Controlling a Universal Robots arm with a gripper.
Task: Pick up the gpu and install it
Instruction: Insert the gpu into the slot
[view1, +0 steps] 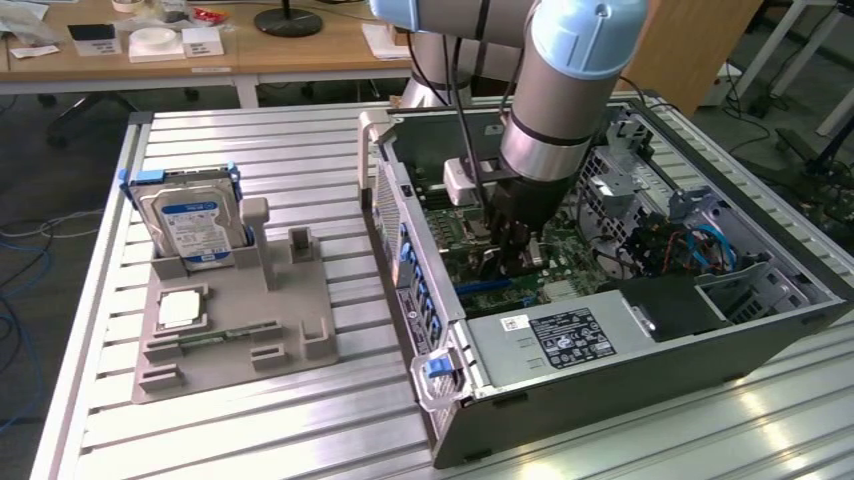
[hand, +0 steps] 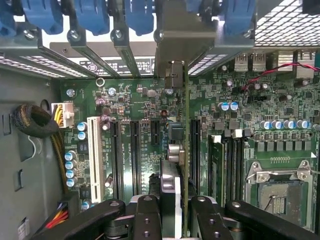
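The arm reaches straight down into the open computer case (view1: 747, 330), fingers (hand: 146, 220) apparently clamping the gpu (hand: 181, 150) edge-on above the motherboard (hand: 135, 135).

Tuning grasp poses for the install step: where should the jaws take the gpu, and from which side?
By its top edge, from straight above, jaws across the thin faces. The gpu stands on edge over the motherboard slots inside the open case, so only that edge is reachable. The gripper holds it that way now.
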